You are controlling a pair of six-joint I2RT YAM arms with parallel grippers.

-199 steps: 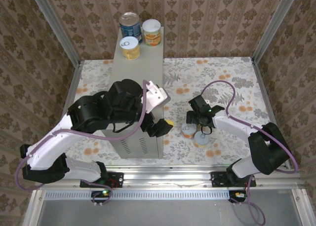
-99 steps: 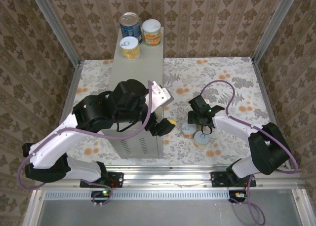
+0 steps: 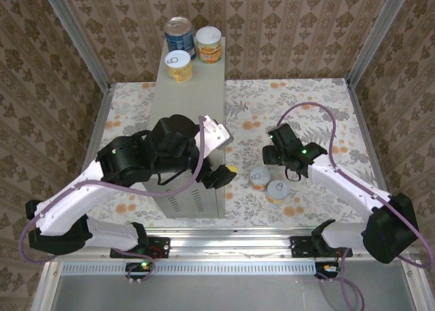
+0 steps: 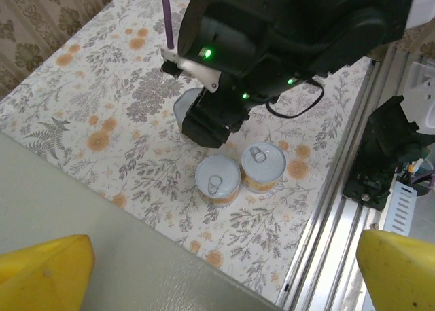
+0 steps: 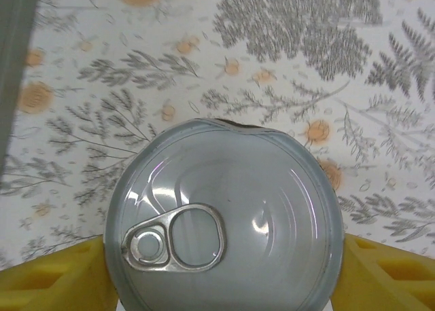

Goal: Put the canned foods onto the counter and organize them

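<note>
1. Counter [image 3: 194, 100] stock is unchanged: the blue-label can [image 3: 180, 34], rear orange can [image 3: 209, 44] and front orange can [image 3: 179, 65] cluster at its far end.
2. The right arm has risen away from the floor group, so a fourth delivery looks under way.
3. The right gripper [image 3: 280, 155] has narrowed onto the held can [image 5: 224, 223], with yellow fingers [image 5: 54, 277] against both sides.
4. The left gripper [image 3: 219, 177] hangs wide and holds nothing, over the counter's near right edge.
5. The left floor can [image 3: 259, 178] and right floor can [image 3: 277, 190] sit side by side.
6. The middle of the counter top is bare. The left arm crowds its near end, so the right-hand edge looks like the freer approach.
</note>
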